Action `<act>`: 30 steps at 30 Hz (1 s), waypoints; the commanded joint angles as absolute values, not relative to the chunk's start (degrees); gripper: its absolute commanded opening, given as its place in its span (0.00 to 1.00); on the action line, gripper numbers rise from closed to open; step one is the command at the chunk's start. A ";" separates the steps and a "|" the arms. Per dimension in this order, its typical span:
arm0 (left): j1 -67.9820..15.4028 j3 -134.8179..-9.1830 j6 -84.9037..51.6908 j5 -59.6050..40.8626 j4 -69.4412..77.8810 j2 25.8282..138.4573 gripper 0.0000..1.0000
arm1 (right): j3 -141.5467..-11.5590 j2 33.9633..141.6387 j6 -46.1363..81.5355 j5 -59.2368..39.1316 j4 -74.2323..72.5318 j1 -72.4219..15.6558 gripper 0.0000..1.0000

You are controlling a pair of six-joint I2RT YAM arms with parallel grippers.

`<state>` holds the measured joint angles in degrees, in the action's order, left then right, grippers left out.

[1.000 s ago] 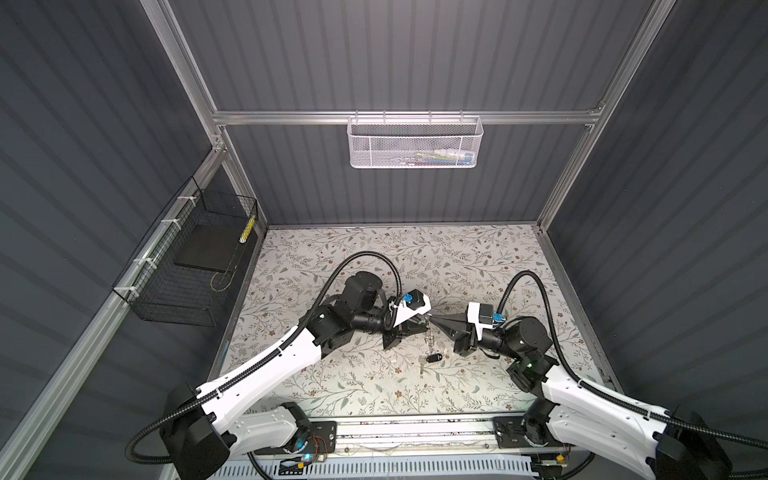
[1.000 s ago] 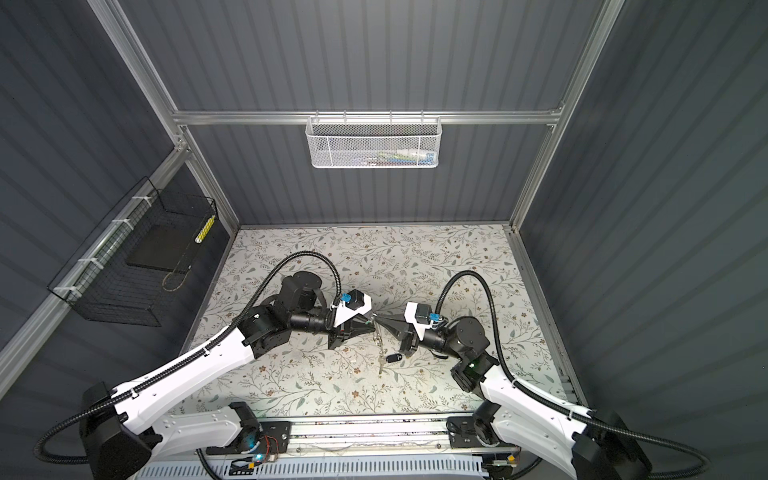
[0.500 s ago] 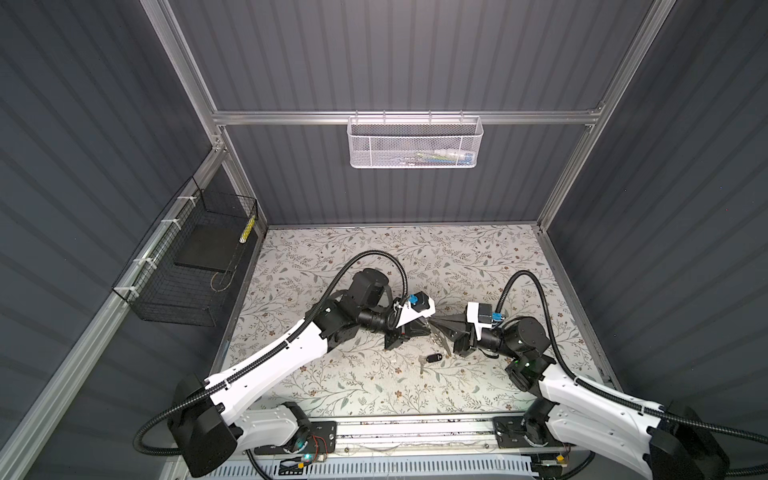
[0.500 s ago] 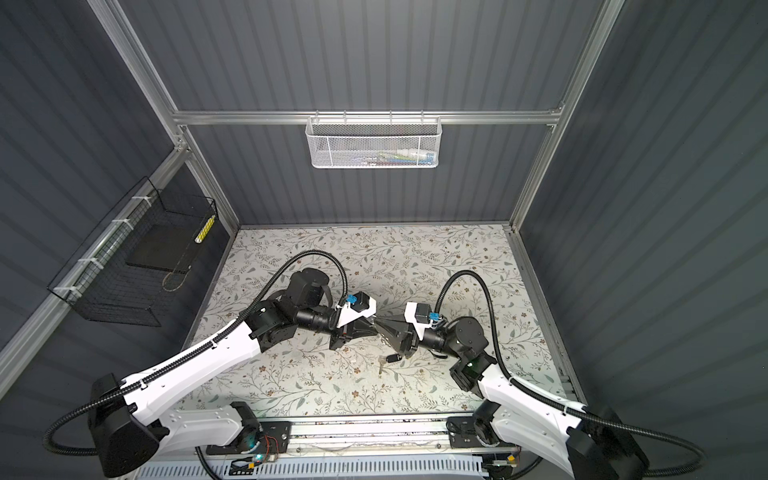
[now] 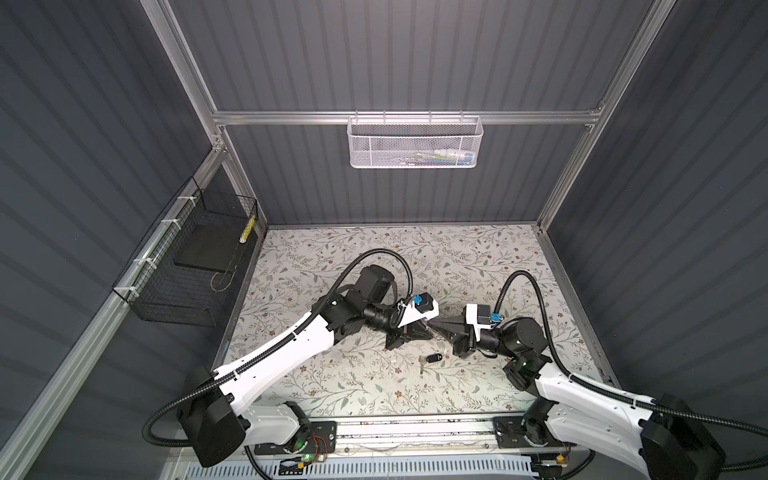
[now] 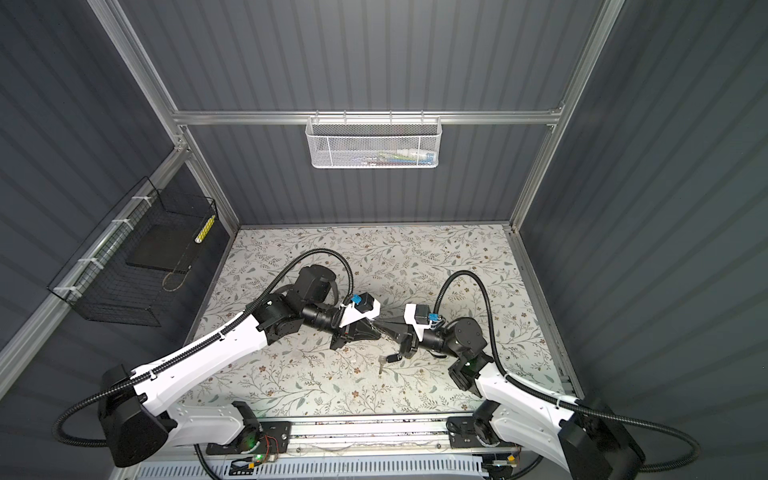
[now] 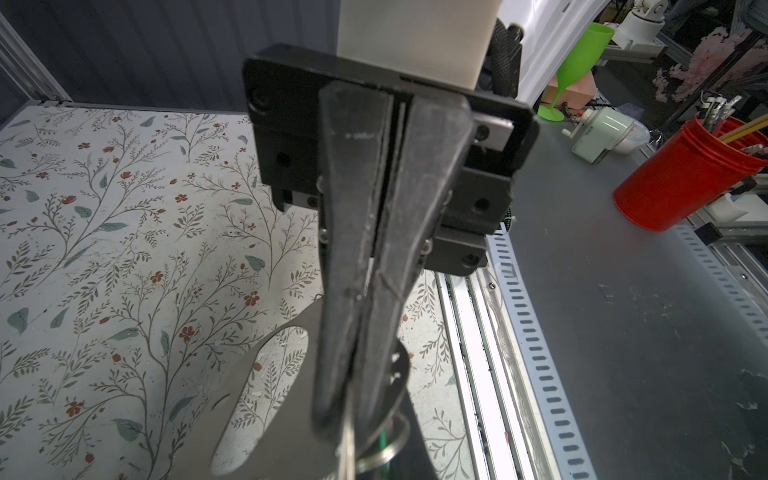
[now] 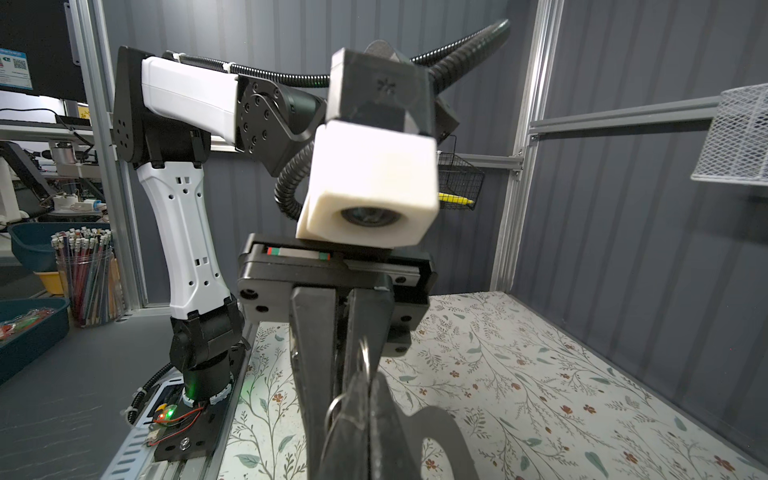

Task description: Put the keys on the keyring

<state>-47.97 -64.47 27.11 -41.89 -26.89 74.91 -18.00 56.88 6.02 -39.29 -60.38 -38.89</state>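
The right claw (image 8: 365,401) is clenched on the keyring (image 8: 444,424). The left claw (image 7: 351,419), also clenched, seems to pinch the green-tagged key (image 7: 348,446) against it. A twist could drop this key beside the black-tagged key (image 5: 434,358) on the surface (image 5: 374,386).

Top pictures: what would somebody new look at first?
Probably the left hand and right hand meeting tip to tip, both shut, over the flowery white mat, the right one clamping the thin metal keyring. Close by, a small silver key with a black oval tag lies loose on the mat.
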 commanded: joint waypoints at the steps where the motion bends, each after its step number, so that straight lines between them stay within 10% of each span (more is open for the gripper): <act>1: -48.94 -66.17 28.92 -45.54 -29.27 75.85 0.00 | -18.19 57.29 6.72 -38.67 -65.01 -38.46 0.00; 12: -48.88 -61.78 26.21 -29.64 -27.12 64.77 0.33 | -16.26 55.38 7.11 -38.93 -64.71 -36.82 0.00; 30: -48.87 -67.85 29.24 -31.44 -27.64 67.37 0.33 | -16.88 56.96 9.21 -43.32 -67.14 -36.75 0.00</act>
<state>-48.66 -65.65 28.05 -29.10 -27.62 67.02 -16.40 56.86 8.58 -41.78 -63.92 -37.04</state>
